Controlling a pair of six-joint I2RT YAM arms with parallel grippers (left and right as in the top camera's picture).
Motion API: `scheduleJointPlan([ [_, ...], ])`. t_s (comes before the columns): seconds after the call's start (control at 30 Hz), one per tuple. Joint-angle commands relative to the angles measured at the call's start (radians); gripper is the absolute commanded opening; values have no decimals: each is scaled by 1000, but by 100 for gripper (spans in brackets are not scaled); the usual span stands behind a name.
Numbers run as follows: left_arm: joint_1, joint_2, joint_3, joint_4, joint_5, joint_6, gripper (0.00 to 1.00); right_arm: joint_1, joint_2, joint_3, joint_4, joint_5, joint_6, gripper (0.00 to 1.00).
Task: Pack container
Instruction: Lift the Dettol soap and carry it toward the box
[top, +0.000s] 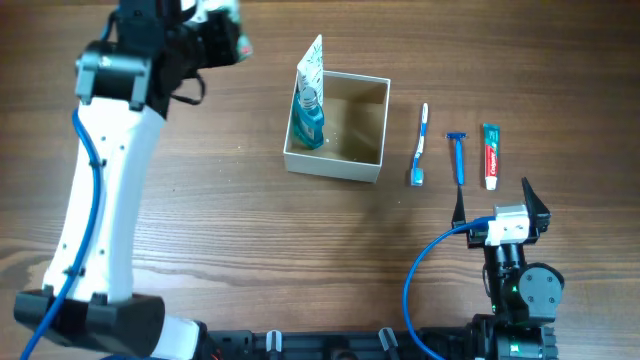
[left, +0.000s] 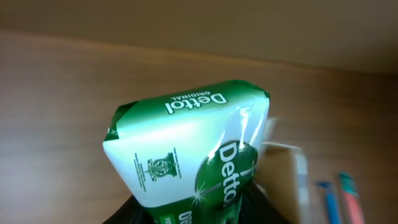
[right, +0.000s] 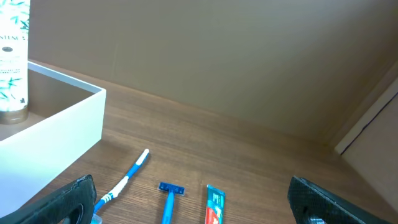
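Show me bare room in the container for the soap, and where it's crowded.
Free: container floor between the blue bottle and the right wall. Crowded: left wall, where bottle and white tube stand.

table (top: 230, 220): matt wood grain | soap pack (left: 180, 149): glossy plastic wrap | container (top: 333, 166): matt cardboard
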Motion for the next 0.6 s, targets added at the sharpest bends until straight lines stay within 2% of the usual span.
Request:
scheduleJointPlan([
  [0.0, -104, -28, 17, 29, 86, -4, 29, 4, -8, -1, 3, 16, 19, 100],
  [0.2, -212, -12, 16, 29, 85, 4, 32, 4, -8, -1, 3, 16, 19, 100],
  [0.57, -283, 116, 16, 52, 86, 7, 34, 4, -8, -1, 3, 16, 19, 100],
])
